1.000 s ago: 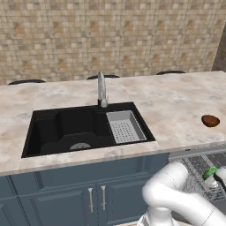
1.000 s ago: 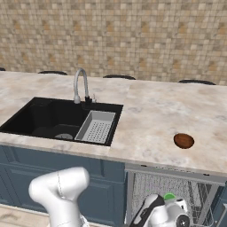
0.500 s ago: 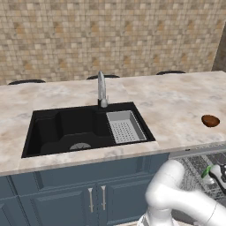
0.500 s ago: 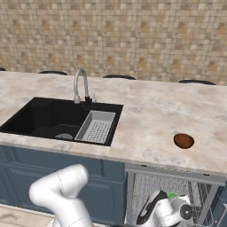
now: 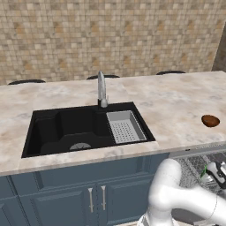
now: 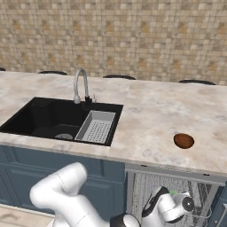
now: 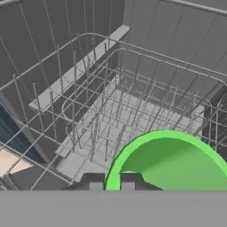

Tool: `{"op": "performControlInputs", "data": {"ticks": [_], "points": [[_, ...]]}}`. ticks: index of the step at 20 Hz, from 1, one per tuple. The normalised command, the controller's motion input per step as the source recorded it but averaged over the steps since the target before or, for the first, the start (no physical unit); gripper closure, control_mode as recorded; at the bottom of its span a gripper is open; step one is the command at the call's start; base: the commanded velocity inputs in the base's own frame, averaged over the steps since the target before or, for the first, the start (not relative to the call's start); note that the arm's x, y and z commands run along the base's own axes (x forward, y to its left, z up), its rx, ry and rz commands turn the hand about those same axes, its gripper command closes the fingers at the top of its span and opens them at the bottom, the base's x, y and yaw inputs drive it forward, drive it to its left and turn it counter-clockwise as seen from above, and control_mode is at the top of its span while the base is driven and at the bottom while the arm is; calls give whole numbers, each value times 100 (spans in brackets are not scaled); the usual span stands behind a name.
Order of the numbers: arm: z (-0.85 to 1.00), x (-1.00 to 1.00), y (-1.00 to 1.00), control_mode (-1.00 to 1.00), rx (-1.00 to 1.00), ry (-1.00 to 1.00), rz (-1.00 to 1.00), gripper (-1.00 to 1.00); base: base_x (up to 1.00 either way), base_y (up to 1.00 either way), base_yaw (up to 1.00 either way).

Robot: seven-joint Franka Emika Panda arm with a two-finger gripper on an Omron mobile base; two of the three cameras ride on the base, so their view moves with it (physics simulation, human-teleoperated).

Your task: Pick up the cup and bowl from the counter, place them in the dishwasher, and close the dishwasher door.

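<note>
While my arm reaches down in front of the cabinets, my claw is clenched on the rim of the cup, one dark tip on each side of its bright green wall. In the hand view I look straight into the cup's open mouth, and past it at the grey wire rack of the dishwasher, whose thin upright tines stand in rows over a pale floor. The cup hangs above that rack; I cannot tell whether its base touches the wires.

In the left base view a sliver of green shows at my hand, low at the right edge, over the rack. In the right base view my wrist sits in the open dishwasher bay below the counter edge, with a small green patch just beside it.

The bowl sits on the counter, reddish-brown and upright, near the front edge and above the dishwasher, well apart from the sink. The sink is black, set into the marbled stone, with a grey perforated strainer tray lying in its right side and a steel tap standing behind it. Dark blue cabinet doors with slim handles run under the sink. Behind the counter rises a wall of small tan tiles.
</note>
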Motion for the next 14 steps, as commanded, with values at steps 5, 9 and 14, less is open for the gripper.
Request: {"op": "performControlInputs", "data": {"ticks": [5,9,14], "points": [[-58,0,-15,-100,0,0,4,-100,0,0,0],[-48,0,-20,-100,0,0,3,-100,0,0,0],[13,-24,-8,-100,0,-7,1,-100,0,0,0]]}}
